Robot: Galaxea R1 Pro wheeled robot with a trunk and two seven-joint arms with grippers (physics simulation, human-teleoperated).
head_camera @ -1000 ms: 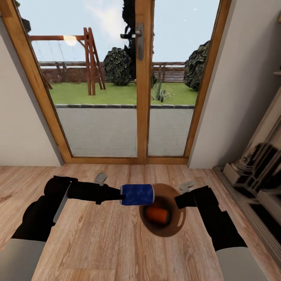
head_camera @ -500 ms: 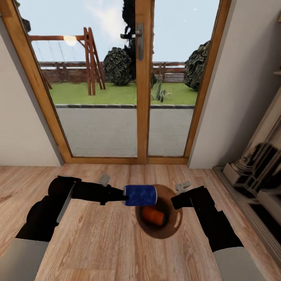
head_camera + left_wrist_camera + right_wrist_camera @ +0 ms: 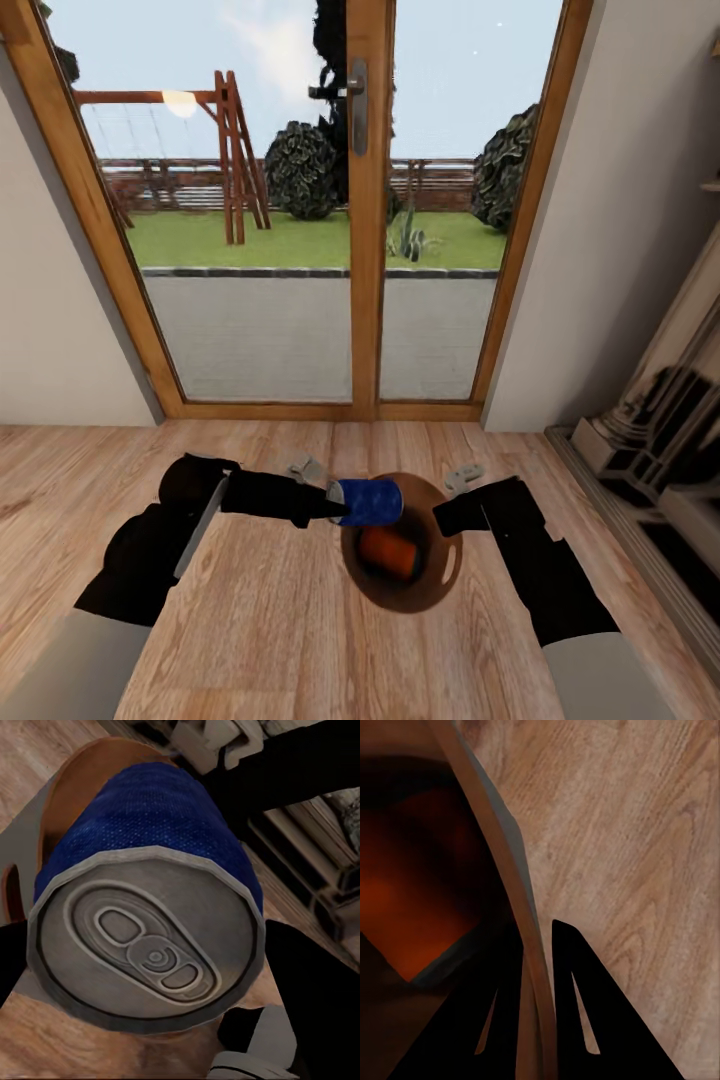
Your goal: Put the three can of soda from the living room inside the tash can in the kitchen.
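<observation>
Head view: the left gripper (image 3: 335, 503) holds the dark blue can (image 3: 368, 501) on its side, clamped around it, hanging over the far-left rim of the bin (image 3: 447, 566), which the right gripper (image 3: 440, 520) carries by pinching its wall. An orange can (image 3: 388, 551) already lies inside on the brown bottom. The step in hand looks like dropping the second can in; I judge the next move calls for carrying the blue can a little further over the opening and then opening the fingers, so it falls clear of the rim rather than tipping off onto the plank floor (image 3: 280, 640). The left wrist view shows the can's pale metal top (image 3: 146, 937) with its pressed pull tab, and a finely textured blue body (image 3: 161, 814), smooth and round. In the right wrist view the dark, wedge-shaped fingers (image 3: 577, 1020) stand narrow, one each side of the thin curved bin wall (image 3: 510, 870), with the orange glow of the can (image 3: 405, 892) inside. The bin is a tapered bucket, matte, brown within. The glass doors (image 3: 365, 200) behind have warm wood frames.
</observation>
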